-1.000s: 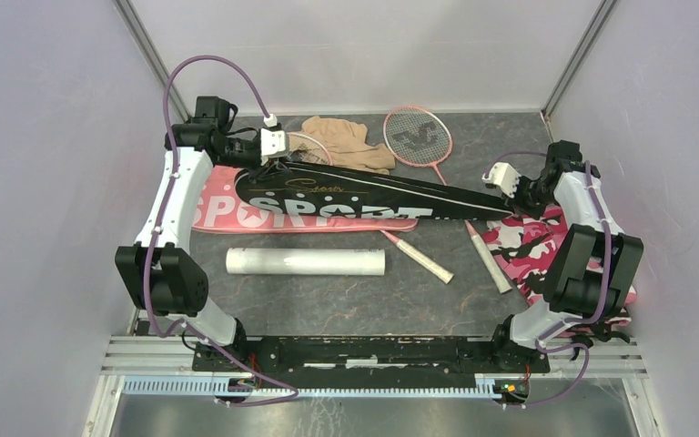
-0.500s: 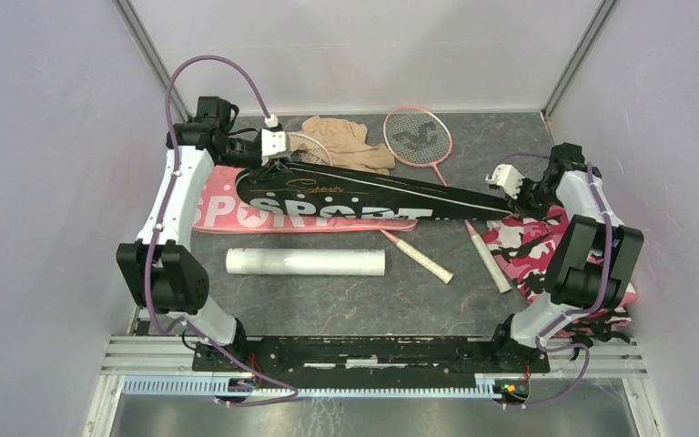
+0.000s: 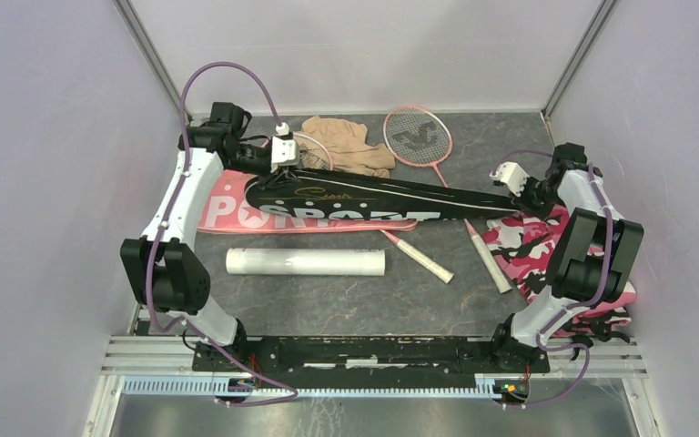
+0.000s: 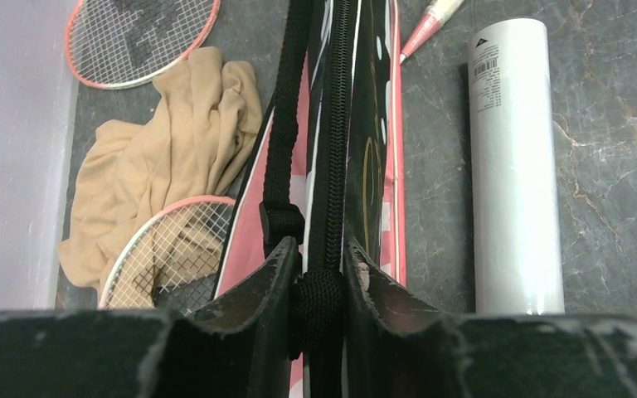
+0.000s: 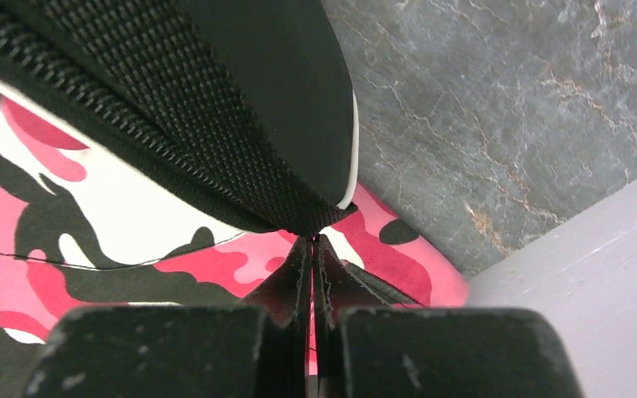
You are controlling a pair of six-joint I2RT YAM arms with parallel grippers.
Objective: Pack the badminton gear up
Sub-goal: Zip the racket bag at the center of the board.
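Across the far half of the table [image 3: 400,300], the black cover [image 3: 364,196] spans between both arms; the left gripper [image 4: 322,282] is clenched on the zipper seam at its wide end, far left; the right gripper [image 5: 313,249] is pinched tight on just the tip of the narrow end, at the right. Risk: the right hold is a sliver of fabric; more pull along the cover likely strips it out and that end drops; the left bite sits beside the strap [image 4: 286,124] and could slide. Nothing looks packed; the far racket [image 3: 416,133] and left racket [image 4: 170,249] lie outside, shafts running under the cover; dragging or lowering it may snag them. The pink cover [image 3: 227,214] lies flat beneath the wide end; the white tube [image 3: 306,262] lies nearer, apart; the tan cloth [image 3: 350,141] touches the left racket's head; the camouflage cloth [image 3: 528,246] lies under the right arm.
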